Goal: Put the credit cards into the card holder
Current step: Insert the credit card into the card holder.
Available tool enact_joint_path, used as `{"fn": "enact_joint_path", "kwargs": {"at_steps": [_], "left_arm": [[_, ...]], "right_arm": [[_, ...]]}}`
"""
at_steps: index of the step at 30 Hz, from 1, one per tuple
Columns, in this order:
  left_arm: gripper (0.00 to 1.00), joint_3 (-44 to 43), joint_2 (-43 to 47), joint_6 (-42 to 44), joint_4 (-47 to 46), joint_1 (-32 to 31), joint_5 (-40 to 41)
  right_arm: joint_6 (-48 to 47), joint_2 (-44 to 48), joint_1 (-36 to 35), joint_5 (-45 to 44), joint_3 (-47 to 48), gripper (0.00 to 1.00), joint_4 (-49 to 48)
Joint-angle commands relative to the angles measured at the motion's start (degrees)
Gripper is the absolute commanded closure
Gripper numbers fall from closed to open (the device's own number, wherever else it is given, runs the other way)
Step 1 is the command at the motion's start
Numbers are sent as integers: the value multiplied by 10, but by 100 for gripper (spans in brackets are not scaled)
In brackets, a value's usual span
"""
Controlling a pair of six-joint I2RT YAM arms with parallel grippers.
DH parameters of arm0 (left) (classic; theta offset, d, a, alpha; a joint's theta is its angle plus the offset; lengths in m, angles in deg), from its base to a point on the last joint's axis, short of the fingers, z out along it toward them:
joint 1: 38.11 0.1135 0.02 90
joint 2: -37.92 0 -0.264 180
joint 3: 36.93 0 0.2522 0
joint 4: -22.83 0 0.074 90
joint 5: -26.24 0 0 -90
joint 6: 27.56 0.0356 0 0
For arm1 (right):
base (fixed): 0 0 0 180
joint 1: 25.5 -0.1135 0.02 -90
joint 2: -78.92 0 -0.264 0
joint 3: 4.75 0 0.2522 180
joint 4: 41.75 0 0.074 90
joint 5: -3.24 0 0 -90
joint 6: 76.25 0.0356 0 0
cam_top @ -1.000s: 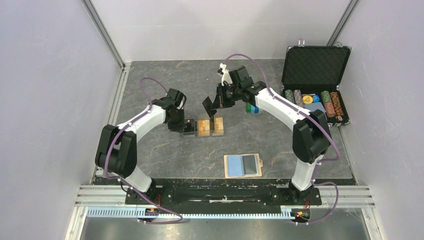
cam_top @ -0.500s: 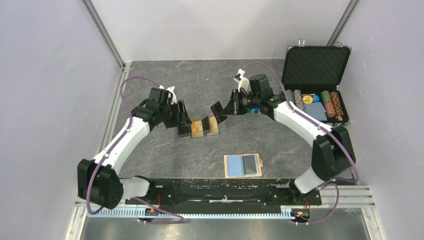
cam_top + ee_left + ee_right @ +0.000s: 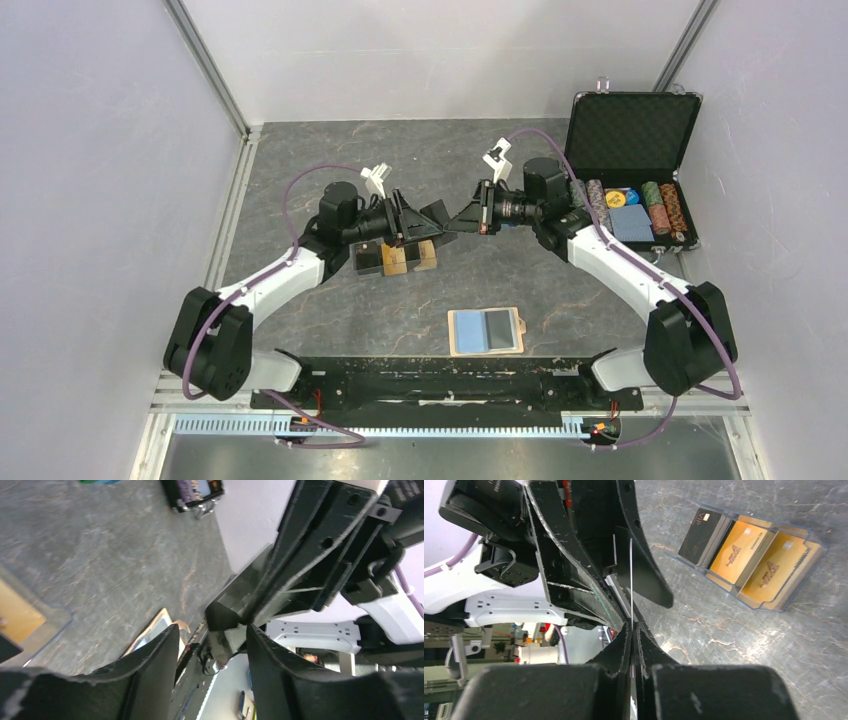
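Black fingers of our right gripper (image 3: 633, 628) are pressed together on a dark card (image 3: 441, 214), which they hold edge-on in the air above the grey table (image 3: 320, 160). Our left gripper (image 3: 212, 630) faces it with jaws spread, one finger on either side of that card; we cannot tell whether they touch it. Just beneath, a clear tray (image 3: 809, 540) holds a black card stack (image 3: 704, 532) and orange-gold cards (image 3: 749, 545). The tan card holder (image 3: 486, 331) lies open, well apart, near our bases.

credit cards (image 3: 744, 547): I see black and orange-gold ones.
card holder (image 3: 486, 331): tan, light-blue lining inside.
table (image 3: 330, 170): dark grey, marble veins.
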Motion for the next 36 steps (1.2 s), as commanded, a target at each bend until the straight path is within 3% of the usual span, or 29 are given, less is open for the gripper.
{"fn": "enact_joint_path", "kwargs": {"at_steps": [1, 3, 4, 8, 11, 13, 15, 20, 24, 27, 29, 33, 36], "left_arm": [[58, 4, -20, -93, -176, -14, -37], [96, 6, -25, -106, -198, -15, -38], [98, 7, -25, -108, -198, -15, -35], [98, 8, -7, -95, -178, -15, -31], [98, 10, 2, -90, -173, -15, -43], [98, 12, 4, -89, -174, -15, -55], [98, 15, 7, -88, -176, -15, -65], [98, 18, 12, -92, -185, -20, -86], [98, 13, 8, -95, -191, -32, -100], [97, 13, 4, -95, -192, -40, -103], [92, 15, 2, -95, -192, -43, -104], [67, 20, 8, -86, -174, -43, -94], [62, 24, 22, -44, -93, -43, -55]], "right_arm": [[28, 24, 3, 23, -10, 100, -54], [29, 26, 3, 24, -16, 94, -57], [28, 28, 4, 23, -19, 86, -57], [22, 50, 20, 16, -37, 35, -58], [24, 60, 34, 24, -51, 20, -67], [33, 62, 38, 36, -59, 18, -86], [55, 62, 38, 54, -71, 20, -122], [172, 55, 39, 98, -116, 43, -291], [177, 46, 38, 108, -119, 58, -300], [177, 44, 38, 106, -119, 83, -300], [176, 41, 38, 110, -120, 99, -301], [157, 45, 39, 107, -126, 100, -283], [95, 58, 40, 77, -127, 100, -200]]}}
